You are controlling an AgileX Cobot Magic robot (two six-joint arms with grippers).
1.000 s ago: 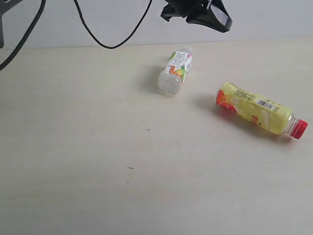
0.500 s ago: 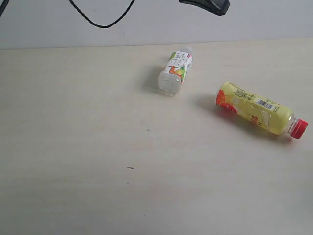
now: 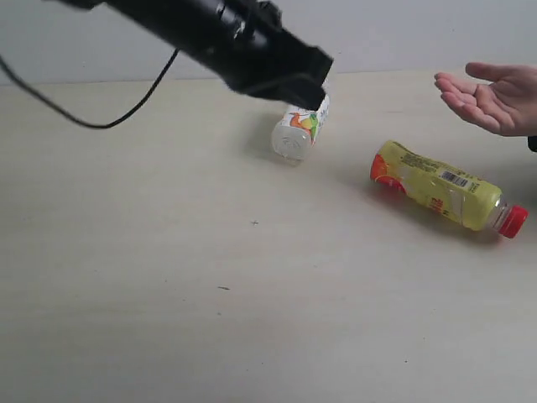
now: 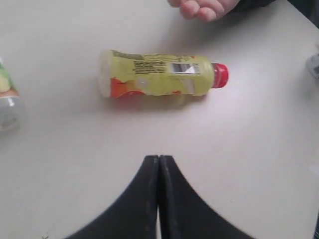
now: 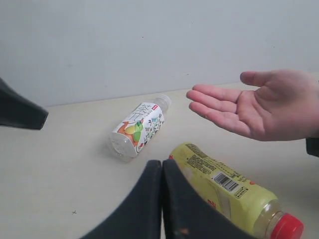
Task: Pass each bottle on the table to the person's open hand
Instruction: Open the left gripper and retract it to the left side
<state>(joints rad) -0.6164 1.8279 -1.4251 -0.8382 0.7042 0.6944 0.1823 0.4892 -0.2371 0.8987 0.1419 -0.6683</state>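
Lying on the table (image 3: 126,294), the yellow bottle (image 3: 436,195) shows a barcode (image 4: 180,68); left fingers (image 4: 146,201) and right fingers (image 5: 148,199) clenched empty.

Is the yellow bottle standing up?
No, the yellow bottle lies on its side on the table.

**Inspector A:** Position of the exterior camera?

**Inspector B:** Raised and off the arms. It looks obliquely down across the counter (image 3: 168,294) to the wall (image 3: 419,34) behind. From middle range it covers the yellow bottle (image 3: 440,195), the clear bottle (image 3: 294,138) and the person's hand (image 3: 491,99).

**A:** Left wrist camera?

**B:** It faces obliquely down past the left gripper (image 4: 158,160), well above the counter.

**A:** Right wrist camera?

**B:** Low, aimed forward over the right gripper (image 5: 162,164) toward the wall.

**A:** Overlap?

**B:** All three views show both bottles and the hand. The left wrist view's frame edge cuts off part of the clear bottle and most of the hand.
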